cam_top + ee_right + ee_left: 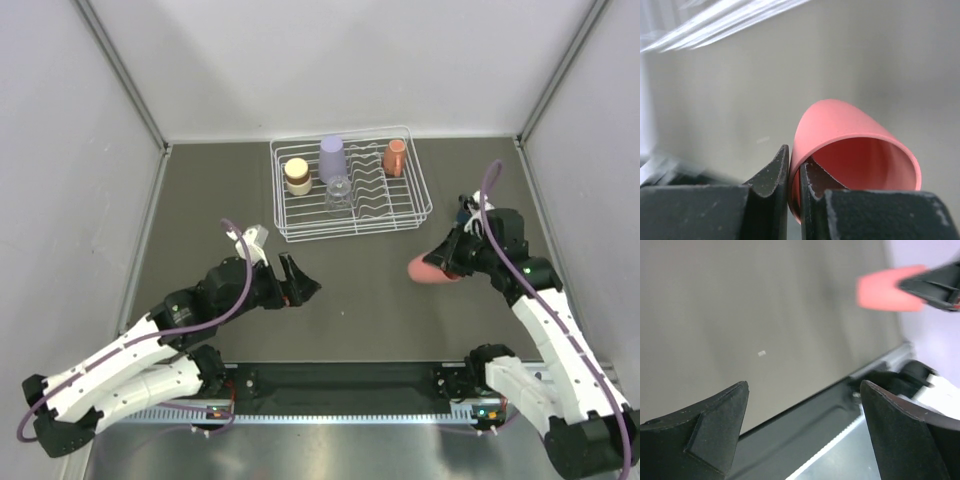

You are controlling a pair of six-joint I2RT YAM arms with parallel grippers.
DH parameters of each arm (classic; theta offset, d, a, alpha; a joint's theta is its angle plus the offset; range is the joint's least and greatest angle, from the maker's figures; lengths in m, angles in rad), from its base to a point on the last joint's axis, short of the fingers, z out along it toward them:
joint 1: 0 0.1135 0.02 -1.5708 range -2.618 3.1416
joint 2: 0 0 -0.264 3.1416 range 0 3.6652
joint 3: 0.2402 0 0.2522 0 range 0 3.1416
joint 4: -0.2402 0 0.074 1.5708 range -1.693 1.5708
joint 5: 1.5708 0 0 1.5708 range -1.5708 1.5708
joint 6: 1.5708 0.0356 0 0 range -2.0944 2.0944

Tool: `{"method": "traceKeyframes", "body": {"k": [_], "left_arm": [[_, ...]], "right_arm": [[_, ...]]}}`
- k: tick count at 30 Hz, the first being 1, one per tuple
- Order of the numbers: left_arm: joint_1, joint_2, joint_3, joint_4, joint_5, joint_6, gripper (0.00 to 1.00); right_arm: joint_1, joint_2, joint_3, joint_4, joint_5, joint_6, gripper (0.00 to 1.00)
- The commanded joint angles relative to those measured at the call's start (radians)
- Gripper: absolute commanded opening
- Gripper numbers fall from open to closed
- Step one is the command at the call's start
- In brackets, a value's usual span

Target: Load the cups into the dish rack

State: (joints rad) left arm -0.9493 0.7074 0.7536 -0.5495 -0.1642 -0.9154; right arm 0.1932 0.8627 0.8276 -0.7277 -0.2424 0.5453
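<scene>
Plain pink plastic tumbler (840, 125): gripped by one rim wall in the right jaws, over the grey desk (360, 290), apart from the white wire dish rack (360, 227). Left jaws released, empty. Risk: a slip or pivot may be caused by so thin a pinch.

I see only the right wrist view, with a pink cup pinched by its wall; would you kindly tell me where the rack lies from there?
Observer: The rack stands at the far middle of the table, ahead and left of the pink cup.
Operator: Thank you; what is in it?
Observer: A lavender cup, a salmon cup and a cream cup, at least.
Operator: And the left gripper?
Observer: The left gripper is open and empty, over the table left of centre.
</scene>
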Motion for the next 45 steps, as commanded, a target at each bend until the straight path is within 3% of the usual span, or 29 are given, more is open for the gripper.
{"method": "traceKeyframes", "body": {"k": [1,4,5,8,11,17,23,38,42,44,45], "left_arm": [[-0.002,-0.071,0.020,0.210,0.116,0.104,0.98],[-0.002,-0.123,-0.003,0.369,0.254,0.160,0.98],[-0.002,-0.131,-0.008,0.400,0.282,0.171,0.98],[-0.002,-0.151,-0.022,0.522,0.406,0.217,0.98],[-0.002,-0.123,-0.017,0.594,0.492,0.248,0.98],[-0.002,-0.077,-0.016,0.686,0.540,0.253,0.98],[-0.002,-0.056,-0.019,0.721,0.540,0.228,0.98],[-0.003,-0.022,-0.036,0.839,0.545,0.162,0.91],[-0.003,-0.031,-0.036,0.835,0.526,0.153,0.72],[-0.003,-0.040,-0.037,0.830,0.505,0.148,0.72],[-0.002,-0.045,-0.037,0.830,0.500,0.147,0.78]], "right_arm": [[-0.008,-0.062,0.035,0.236,-0.477,0.013,0.00],[-0.006,-0.083,-0.002,0.419,-0.718,0.172,0.00],[-0.003,-0.091,-0.028,0.556,-0.754,0.217,0.00],[0.021,-0.122,-0.056,0.783,-0.827,0.372,0.00],[0.121,-0.123,-0.061,0.945,-0.833,0.511,0.00],[0.349,-0.088,-0.005,1.060,-0.738,0.562,0.00],[0.457,-0.054,0.033,1.105,-0.687,0.571,0.00],[0.552,0.030,-0.027,1.363,-0.558,0.671,0.00],[0.558,0.032,-0.045,1.366,-0.554,0.670,0.00],[0.563,0.029,-0.053,1.366,-0.552,0.668,0.00],[0.566,0.027,-0.058,1.366,-0.548,0.667,0.00]]}}
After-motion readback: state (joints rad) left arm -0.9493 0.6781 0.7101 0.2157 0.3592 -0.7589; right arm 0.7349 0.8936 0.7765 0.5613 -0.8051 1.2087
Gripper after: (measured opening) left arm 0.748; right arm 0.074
